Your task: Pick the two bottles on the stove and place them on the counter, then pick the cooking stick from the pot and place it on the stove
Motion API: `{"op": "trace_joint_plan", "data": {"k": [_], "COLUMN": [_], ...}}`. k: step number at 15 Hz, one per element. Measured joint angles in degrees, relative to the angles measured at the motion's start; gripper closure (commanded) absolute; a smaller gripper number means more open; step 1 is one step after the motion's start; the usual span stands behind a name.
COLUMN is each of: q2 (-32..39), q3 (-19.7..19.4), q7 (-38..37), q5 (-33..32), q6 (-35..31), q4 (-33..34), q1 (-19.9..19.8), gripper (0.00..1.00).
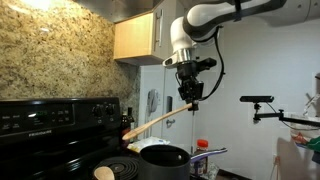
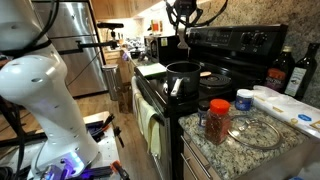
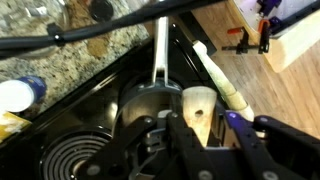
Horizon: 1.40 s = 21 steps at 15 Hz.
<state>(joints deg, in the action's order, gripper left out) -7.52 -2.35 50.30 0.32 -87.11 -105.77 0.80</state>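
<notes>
In an exterior view the granite counter fills the foreground. The red-capped bottle stands upright on it, with a white-capped blue jar near its 1 o'clock and a round glass lid just beside it at 4 o'clock.

Beyond the counter is the stove. The pot sits on a front burner, its silvery handle pointing to about 7 o'clock, toward the stove's front edge.

Seen from the opposite side, the round tan bowl of a wooden spoon shows at the bottom edge, at 8 o'clock from the pot. I cannot tell whether it lies on the stove or on a counter.

Above the pot, at roughly its 1 o'clock, hangs the gripper, its fingers pinched together on the upper end of the cooking stick. The stick slants down toward 8 o'clock and is wholly in the air. Its lower end floats over the stove in front of the black back panel, apart from the pot's rim.

The wrist view shows a tan piece of wood clamped between the dark fingers. The pot and its straight handle lie below at 12 o'clock, and a coil burner at 8 o'clock.
</notes>
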Motion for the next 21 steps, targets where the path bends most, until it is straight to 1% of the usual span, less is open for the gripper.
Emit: {"op": "trace_joint_plan", "data": {"k": [2, 3, 4, 5, 7, 8, 10, 12, 13, 15, 17, 21], "q2": [1.5, 2.8, 4.4, 5.9, 7.8, 8.1, 8.0, 8.1, 8.0, 7.3, 5.9, 1.9], "q3": [0.3, 0.4, 0.7, 1.1, 1.4, 1.4, 1.4, 1.4, 1.4, 1.8, 2.7, 5.6], "q7": [0.0, 0.2, 1.5, 2.5, 3.2, 3.3, 3.4, -0.7, -3.3, -8.1, -12.6, -22.1], "q5": [6.4, 9.9, 12.5, 13.8, 14.3, 14.4, 14.4, 15.9, 16.9, 18.6, 19.9, 20.3], "q6": [-0.7, -1.6, -2.3, -2.7, -2.9, -2.9, -2.9, -3.6, -5.0, -9.3, -15.7, -33.6], "q4": [0.0, 0.0, 0.1, 0.3, 1.0, 1.3, 1.5, 1.4, 1.1, -0.9, -5.1, -17.8], "q1": [0.7, 1.1, 1.6, 2.0, 2.4, 2.4, 2.4, 2.3, 2.3, 2.3, 2.4, 3.7], "gripper": [0.86, 0.7, 0.7, 0.7, 0.7, 0.86, 0.86, 0.86, 0.86, 0.86, 0.86, 0.86]}}
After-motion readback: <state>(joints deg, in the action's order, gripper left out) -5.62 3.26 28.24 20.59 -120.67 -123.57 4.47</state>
